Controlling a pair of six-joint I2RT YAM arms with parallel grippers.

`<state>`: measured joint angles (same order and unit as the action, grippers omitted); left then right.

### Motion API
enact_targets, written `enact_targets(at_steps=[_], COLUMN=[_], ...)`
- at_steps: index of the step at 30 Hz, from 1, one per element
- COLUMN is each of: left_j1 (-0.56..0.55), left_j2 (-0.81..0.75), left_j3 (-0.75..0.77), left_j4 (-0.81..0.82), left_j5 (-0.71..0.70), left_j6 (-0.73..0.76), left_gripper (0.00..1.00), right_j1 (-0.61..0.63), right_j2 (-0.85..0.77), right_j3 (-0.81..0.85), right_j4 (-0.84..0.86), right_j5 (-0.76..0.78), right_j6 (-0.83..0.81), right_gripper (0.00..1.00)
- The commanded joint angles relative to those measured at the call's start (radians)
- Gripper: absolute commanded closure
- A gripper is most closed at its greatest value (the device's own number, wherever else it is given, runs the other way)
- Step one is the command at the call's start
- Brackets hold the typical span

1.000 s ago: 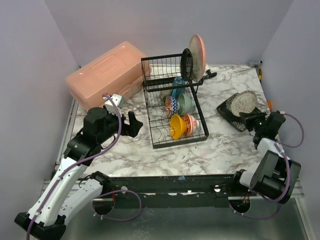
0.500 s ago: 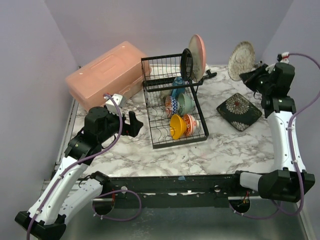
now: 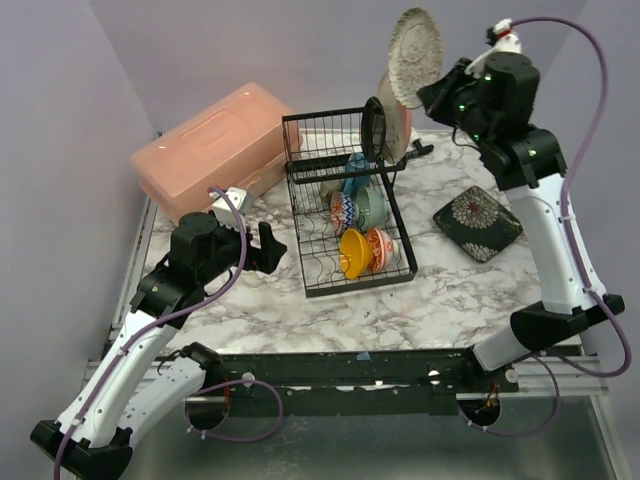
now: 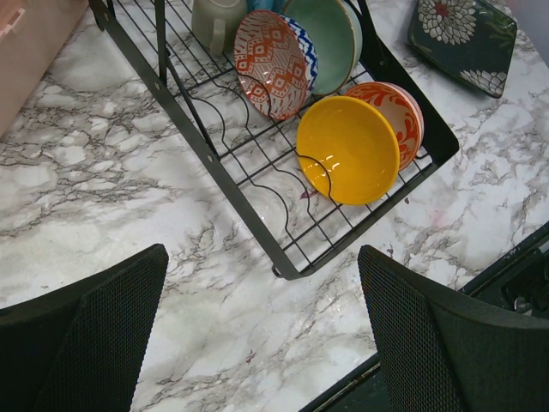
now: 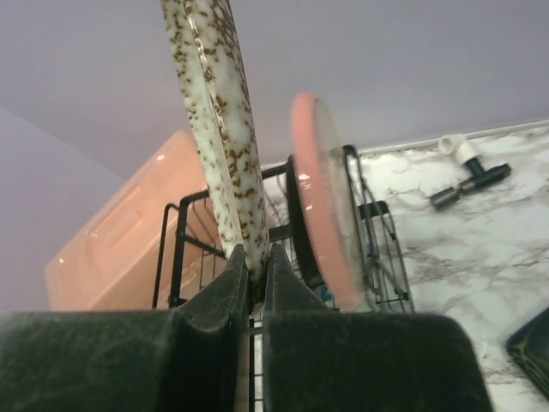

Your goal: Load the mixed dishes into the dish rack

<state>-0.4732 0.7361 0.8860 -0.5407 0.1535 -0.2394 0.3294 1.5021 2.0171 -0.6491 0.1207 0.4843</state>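
Speckled plate (image 3: 415, 57) held high by its rim
Top view: right gripper (image 3: 440, 95) clenched it above the dish rack (image 3: 345, 200). Left wrist: left gripper (image 4: 262, 275) gaped, empty. Right wrist: thin edge pinch; glazed, stiff, probably slippery and breakable.

Left arm (image 3: 120, 370) — low, elbow bent, reaching forward from its base, with the wrist roughly level and pointing to the right. Left gripper (image 3: 268, 247): jaws spread wide, nothing between them. In the left wrist view both fingers (image 4: 94, 335) sit at the lower corners, well apart.

Right arm (image 3: 555, 230) — extended tall, long link rising steeply from its base, wrist bent over to the left at the top. Right gripper (image 5: 254, 279): clamped tight on the lower rim of a speckled plate (image 3: 415, 42), which stands upright on edge, high in the air.
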Motion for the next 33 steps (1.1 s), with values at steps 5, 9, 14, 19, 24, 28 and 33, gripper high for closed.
enact_targets(at_steps=[5, 9, 14, 19, 24, 28, 33], left_j1=[-0.004, -0.003, -0.003, -0.004, -0.003, -0.004, -0.004], left_j2=[-0.005, -0.002, -0.006, -0.004, 0.004, 0.002, 0.005], left_j3=[-0.002, -0.004, -0.003, -0.002, -0.002, -0.002, -0.002], left_j4=[0.007, 0.007, 0.008, 0.006, 0.007, 0.007, 0.006], left_j5=[-0.004, -0.001, 0.003, -0.005, 0.003, 0.002, -0.003], left_j6=[0.002, 0.002, 0.002, 0.002, 0.002, 0.002, 0.002], left_gripper=[0.09, 0.09, 0.09, 0.09, 0.09, 0.09, 0.09], right_j1=[0.275, 0.338, 0.377, 0.391, 0.394, 0.395, 0.402], right_j2=[0.148, 0.245, 0.369, 0.473, 0.504, 0.525, 0.540], right_j3=[0.160, 0.251, 0.366, 0.473, 0.472, 0.461, 0.445], right_j4=[-0.127, -0.194, -0.295, -0.403, -0.427, -0.449, -0.445], right_j5=[0.350, 0.438, 0.505, 0.586, 0.621, 0.640, 0.643], right_j6=[-0.064, -0.073, -0.075, -0.073, -0.083, -0.087, -0.099], right_gripper=[1.00, 1.00, 1.00, 1.00, 1.00, 1.00, 1.00])
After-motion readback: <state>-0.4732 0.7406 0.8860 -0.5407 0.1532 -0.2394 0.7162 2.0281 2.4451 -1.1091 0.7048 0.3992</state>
